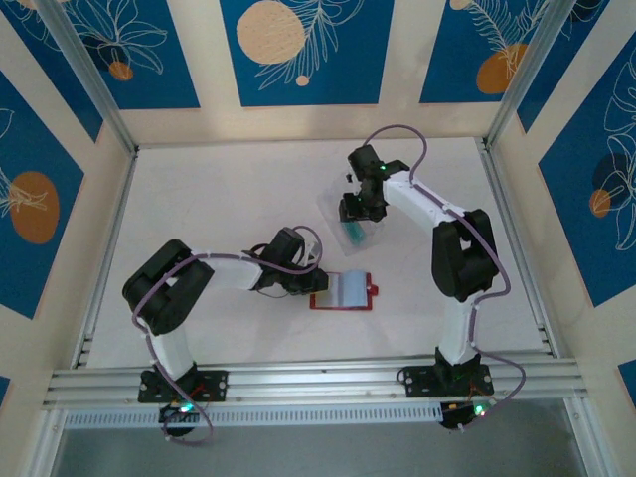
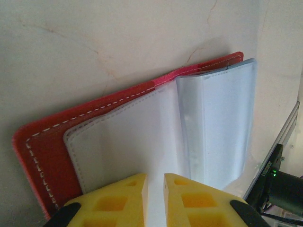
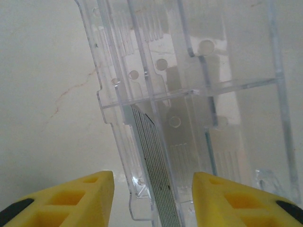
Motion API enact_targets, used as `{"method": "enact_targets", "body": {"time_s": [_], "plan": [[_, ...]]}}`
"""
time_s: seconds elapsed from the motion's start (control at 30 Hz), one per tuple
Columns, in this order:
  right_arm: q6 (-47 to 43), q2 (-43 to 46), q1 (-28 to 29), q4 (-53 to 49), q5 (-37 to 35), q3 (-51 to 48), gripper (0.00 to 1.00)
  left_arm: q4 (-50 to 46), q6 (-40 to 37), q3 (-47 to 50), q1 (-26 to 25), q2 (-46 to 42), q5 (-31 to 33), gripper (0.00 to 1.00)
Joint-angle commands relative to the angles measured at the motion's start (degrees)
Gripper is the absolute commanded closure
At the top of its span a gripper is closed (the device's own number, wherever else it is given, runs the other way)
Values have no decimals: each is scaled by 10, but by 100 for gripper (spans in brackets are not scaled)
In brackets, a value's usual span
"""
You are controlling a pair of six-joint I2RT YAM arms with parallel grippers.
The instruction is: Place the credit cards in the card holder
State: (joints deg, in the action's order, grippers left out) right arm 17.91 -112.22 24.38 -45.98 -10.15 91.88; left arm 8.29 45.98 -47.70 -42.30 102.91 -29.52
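Note:
The card holder, a red wallet, lies open on the table with its clear inner sleeves facing up. My left gripper is at its left edge. In the left wrist view the yellow jaws of the left gripper stand nearly together, shut on a pale sleeve of the card holder. The credit cards stand as a teal stack on edge in a clear plastic case. My right gripper hovers over it. The right gripper is open, its fingers well apart on either side of the credit cards.
The clear case has several ribbed compartments and lies at the back middle of the pale table. Aluminium rails line the near edge, and patterned walls enclose the other sides.

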Motion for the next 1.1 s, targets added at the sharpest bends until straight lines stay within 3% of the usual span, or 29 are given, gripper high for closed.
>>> {"method": "enact_targets", "body": {"time_s": [0.0, 0.27, 0.7, 1.07], "plan": [[-14, -16, 10, -20, -24, 17, 52, -34, -1, 12, -5, 0, 17, 83], [-25, -23, 26, -25, -37, 22, 53, -30, 3, 15, -4, -3, 20, 83], [-24, -6, 16, -11, 81, 19, 55, -19, 6, 25, -4, -5, 20, 83], [-27, -14, 15, -17, 98, 21, 59, -12, 10, 30, -5, -5, 19, 84]]}}
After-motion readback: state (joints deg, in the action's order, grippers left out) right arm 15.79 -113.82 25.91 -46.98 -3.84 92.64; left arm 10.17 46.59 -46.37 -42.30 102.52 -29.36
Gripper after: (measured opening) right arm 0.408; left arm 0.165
